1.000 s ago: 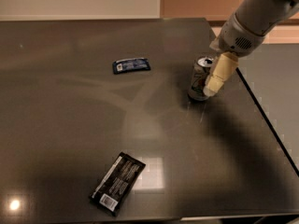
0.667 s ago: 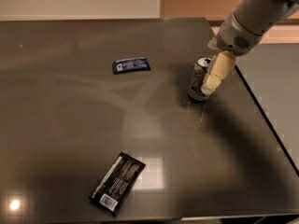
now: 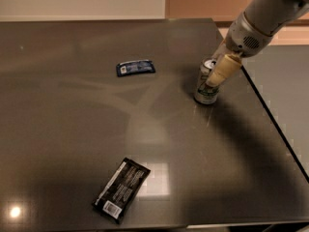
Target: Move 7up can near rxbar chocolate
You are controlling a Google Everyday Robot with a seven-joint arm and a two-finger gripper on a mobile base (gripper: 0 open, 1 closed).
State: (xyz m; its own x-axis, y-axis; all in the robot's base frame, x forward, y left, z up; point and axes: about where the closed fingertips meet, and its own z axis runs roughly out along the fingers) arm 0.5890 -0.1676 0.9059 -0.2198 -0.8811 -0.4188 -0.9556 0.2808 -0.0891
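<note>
The 7up can (image 3: pixel 205 90), silver-white with green markings and a shiny top, stands upright on the dark table (image 3: pixel 72 129) near its right edge. My gripper (image 3: pixel 218 75) comes down from the upper right and is right at the can, covering its upper right side. The rxbar chocolate (image 3: pixel 121 189), a flat black wrapper with white text and a barcode patch, lies near the table's front edge, far to the left of and nearer than the can.
A smaller blue wrapper (image 3: pixel 135 67) lies at the back middle, left of the can. The table's right edge (image 3: pixel 270 124) runs close beside the can, with grey floor beyond it.
The gripper has shifted slightly left against the can. The can and both wrappers have not moved.
</note>
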